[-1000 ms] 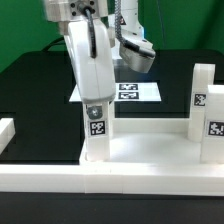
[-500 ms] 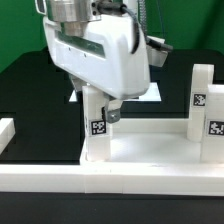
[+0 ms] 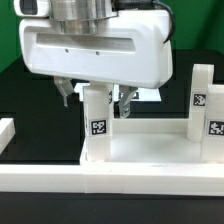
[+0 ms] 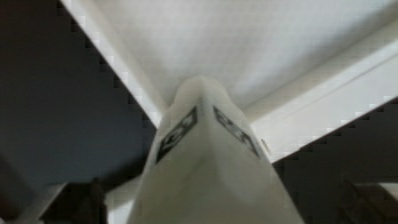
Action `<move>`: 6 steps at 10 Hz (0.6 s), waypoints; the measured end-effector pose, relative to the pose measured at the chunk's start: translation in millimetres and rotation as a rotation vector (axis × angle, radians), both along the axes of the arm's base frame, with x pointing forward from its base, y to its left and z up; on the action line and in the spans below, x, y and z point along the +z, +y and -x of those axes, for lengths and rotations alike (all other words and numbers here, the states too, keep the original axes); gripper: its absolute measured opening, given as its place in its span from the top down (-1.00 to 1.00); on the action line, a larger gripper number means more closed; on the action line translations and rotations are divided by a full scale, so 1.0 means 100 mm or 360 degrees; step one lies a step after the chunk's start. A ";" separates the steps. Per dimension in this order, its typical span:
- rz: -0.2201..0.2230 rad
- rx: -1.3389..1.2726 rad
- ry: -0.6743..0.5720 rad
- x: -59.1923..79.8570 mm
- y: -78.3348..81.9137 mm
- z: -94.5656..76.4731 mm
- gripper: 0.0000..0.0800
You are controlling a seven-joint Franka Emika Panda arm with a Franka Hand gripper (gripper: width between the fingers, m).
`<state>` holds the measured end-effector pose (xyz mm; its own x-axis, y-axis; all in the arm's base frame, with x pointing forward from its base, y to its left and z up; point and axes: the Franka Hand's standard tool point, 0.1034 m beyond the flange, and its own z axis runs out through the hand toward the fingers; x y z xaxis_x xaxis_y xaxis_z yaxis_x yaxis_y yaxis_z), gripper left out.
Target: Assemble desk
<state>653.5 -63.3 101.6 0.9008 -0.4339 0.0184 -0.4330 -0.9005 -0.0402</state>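
Several legs stand upright on the top [image 3: 150, 152]: one leg [image 3: 96, 132] directly below the tool [image 3: 96, 98], between its spread, released fingers, other legs [image 3: 203, 98] well off to its side. If the near leg is loosely seated, a finger brushing it as the tool lifts away could tilt it.

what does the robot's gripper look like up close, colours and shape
The gripper has a wide, boxy white housing with rounded corners and a recessed slot along its front. A ribbed metallic silver collar sits on top. Two short metallic grey fingers hang below it.
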 end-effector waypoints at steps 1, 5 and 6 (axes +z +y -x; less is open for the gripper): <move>0.0008 0.0124 -0.0004 0.00 0.01 0.00 -0.62; 0.0075 0.0640 -0.0017 0.01 0.01 -0.02 -0.62; 0.0082 0.0701 -0.0015 0.01 0.00 -0.02 -0.62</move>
<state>655.5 -63.6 102.1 0.9992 -0.0070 0.0391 -0.0073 -0.9999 0.0072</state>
